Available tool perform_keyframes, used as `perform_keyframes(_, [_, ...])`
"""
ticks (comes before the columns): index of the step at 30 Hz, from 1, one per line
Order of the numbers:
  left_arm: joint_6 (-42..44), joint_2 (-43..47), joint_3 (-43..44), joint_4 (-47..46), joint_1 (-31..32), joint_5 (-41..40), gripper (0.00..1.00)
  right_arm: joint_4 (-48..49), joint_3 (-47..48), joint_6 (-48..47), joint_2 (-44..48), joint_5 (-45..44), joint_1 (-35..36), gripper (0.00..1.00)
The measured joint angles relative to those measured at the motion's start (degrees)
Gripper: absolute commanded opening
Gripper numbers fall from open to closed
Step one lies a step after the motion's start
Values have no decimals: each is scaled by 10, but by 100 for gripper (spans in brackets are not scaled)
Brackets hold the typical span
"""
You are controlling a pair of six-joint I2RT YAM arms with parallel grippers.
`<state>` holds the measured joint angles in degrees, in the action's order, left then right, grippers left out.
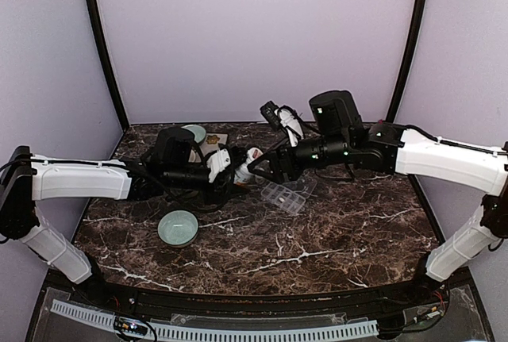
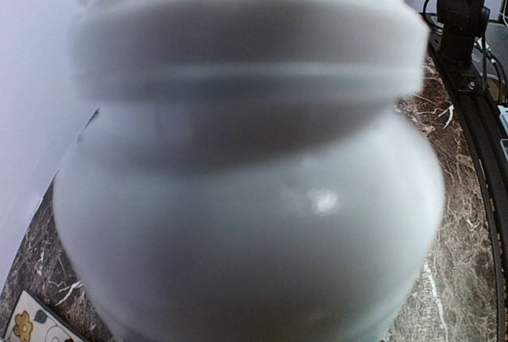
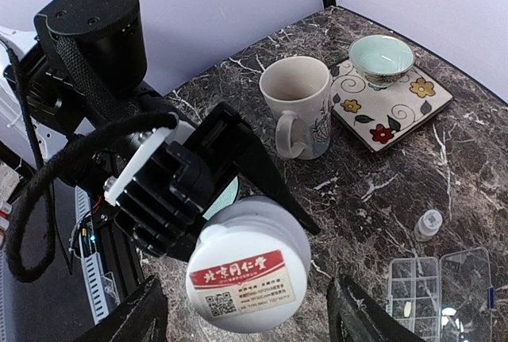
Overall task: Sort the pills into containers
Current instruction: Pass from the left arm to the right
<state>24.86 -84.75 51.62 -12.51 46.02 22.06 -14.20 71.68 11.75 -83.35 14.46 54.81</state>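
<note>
White plastic fills my left wrist view; it is the pill bottle [image 3: 250, 267], clamped in my left pincer [image 3: 226, 199] and held lying on its side, up off the table [image 3: 357, 191]. My right pincer [image 3: 250, 314] stands wide, one finger on each side of the bottle's labelled end and touching neither side; whether that end is the cap or the base I cannot tell.

The pill box [image 3: 436, 290] lies flat on the table to the right of the bottle, just below my right arm, its clear lid folded open beside it. One pale pill [image 3: 407, 308] seems to sit in a compartment; the other compartments I can see look empty. A much smaller bottle [image 3: 429, 223] stands near the box. Further back are a mug [image 3: 298, 104] and a pale green bowl [image 3: 382, 56] on a flowered tile [image 3: 413, 100]; a second green bowl [image 1: 178, 227] sits nearer my bases.

I judge the sorting barely begun; the box is open and ready, yet nearly all of it waits to be filled. What is left, as I read it: get the bottle open between my two pincers, bring its pills out, then place them in the compartments.
</note>
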Motion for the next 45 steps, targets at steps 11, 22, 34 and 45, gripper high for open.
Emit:
perform_keyframes(11, [0, 0, 0, 7, 0, 11, 0, -6, 22, -7, -15, -5, 0, 67])
perform_keyframes(22, [0, 0, 0, 7, 0, 16, 0, -9, 26, -8, -28, -5, 0, 62])
perform_keyframes(34, [-3, 0, 0, 24, -1, 24, 3, -13, 27, -12, -32, -5, 3, 36])
perform_keyframes(45, [-5, 0, 0, 27, -1, 22, 27, -14, 27, -12, -33, -6, 3, 22])
